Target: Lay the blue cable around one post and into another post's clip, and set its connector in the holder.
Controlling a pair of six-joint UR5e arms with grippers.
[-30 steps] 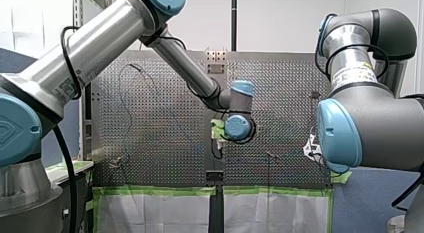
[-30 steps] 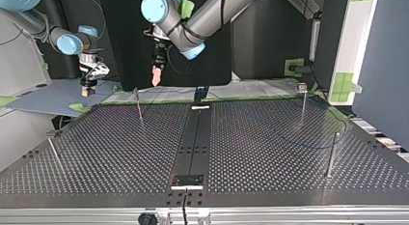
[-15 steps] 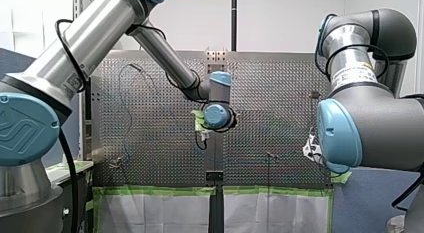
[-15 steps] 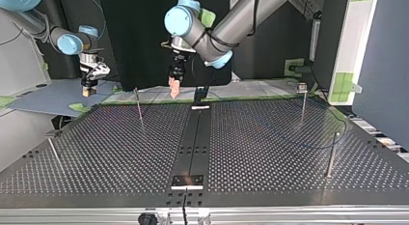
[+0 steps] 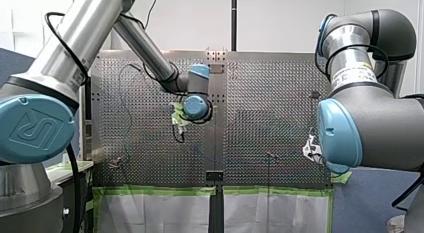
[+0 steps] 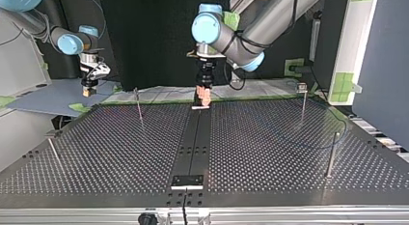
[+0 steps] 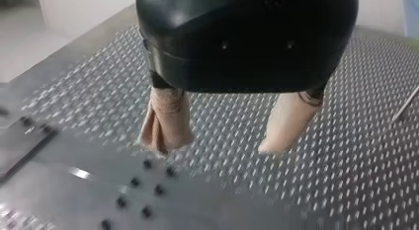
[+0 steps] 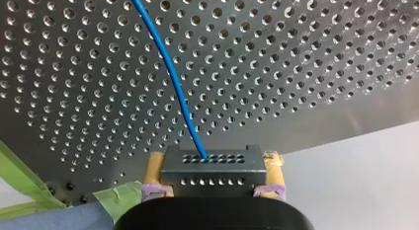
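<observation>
I am looking at a dark perforated table with a plain black strip down its middle. Thin metal posts stand on it, two on each side of the strip. Green tape lines the table edge nearest the arms, and a white sheet hangs below it. In the top view a black panel stands behind the table.

The blue cable is thin. In the right wrist view it leaves a dark block connector with two rows of small holes and runs away over the perforated surface. In the top view a faint blue loop lies on the table's right part, near the two posts there. I cannot tell whether it goes round either one.

My right gripper clamps the connector between its yellow pads. In the top view it hangs beyond the table's far left corner, above a blue-grey board.

My left arm reaches in from the top view's upper right, and its gripper points straight down at the far end of the strip, above a small bright plate. Its beige fingers are spread apart with nothing between them. I cannot tell whether the tips touch the surface.
</observation>
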